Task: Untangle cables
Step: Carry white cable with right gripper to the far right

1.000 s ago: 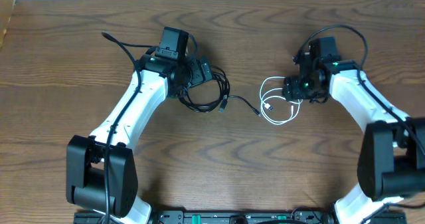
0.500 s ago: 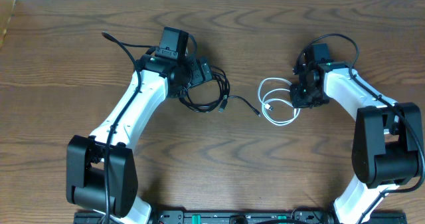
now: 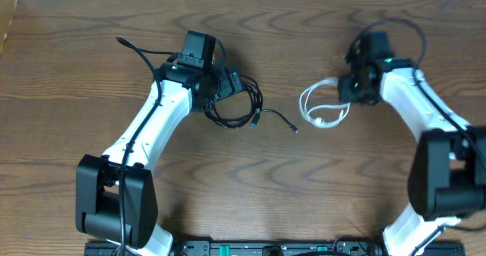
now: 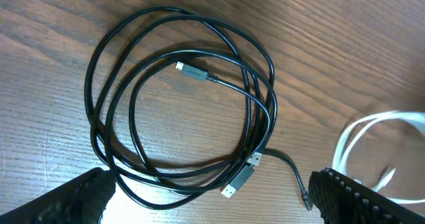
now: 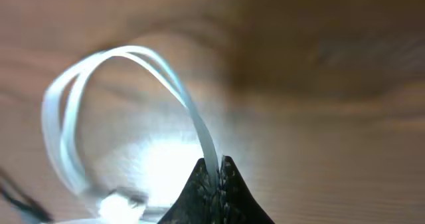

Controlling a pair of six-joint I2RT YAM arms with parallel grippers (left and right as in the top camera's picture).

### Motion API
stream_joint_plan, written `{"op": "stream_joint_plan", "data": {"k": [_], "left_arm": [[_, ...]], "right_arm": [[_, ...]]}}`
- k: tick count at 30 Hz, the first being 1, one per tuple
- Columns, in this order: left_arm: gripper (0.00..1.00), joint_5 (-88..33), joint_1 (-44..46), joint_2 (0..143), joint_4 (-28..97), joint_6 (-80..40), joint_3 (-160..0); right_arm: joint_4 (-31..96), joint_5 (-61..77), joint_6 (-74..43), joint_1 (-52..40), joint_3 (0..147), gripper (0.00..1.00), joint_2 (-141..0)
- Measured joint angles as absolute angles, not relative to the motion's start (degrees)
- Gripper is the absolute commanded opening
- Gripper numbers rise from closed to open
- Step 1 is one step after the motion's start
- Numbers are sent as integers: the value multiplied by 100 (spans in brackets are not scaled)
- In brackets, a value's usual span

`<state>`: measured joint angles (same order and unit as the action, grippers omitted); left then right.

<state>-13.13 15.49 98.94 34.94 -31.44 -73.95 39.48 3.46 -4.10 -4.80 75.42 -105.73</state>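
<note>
- Right fingers [image 5: 199,197]: pinched shut on white cable [image 5: 199,127], loops hanging left of them.
- Left fingers [image 4: 66,201]: spread wide, holding nothing, straddling 2 black cables [image 4: 199,74] coiled on the surface [image 3: 243,180] beneath.

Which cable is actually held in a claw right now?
The white cable, pinched in the shut right claw and rising in a loop. The two black cables lie coiled on the table, ungripped, below the open left claw.
</note>
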Motion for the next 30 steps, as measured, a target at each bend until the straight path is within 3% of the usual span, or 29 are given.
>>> {"op": "stream_joint_plan", "data": {"k": [7,16,30], "left_arm": [[98,-1315,1549,9894,3492,-3144,-7395],[98,-1315,1546,9894,3494,-3144,-7395],[98,-1315,1546,9894,3492,-3144,-7395]], "right_arm": [[3769,-401,-672,-3,7822,1,-9614],[3809,-1594,-1240,1205,7819,1,-9655],[3566,-1400,-2032,2897,7811,1,-9671]]}}
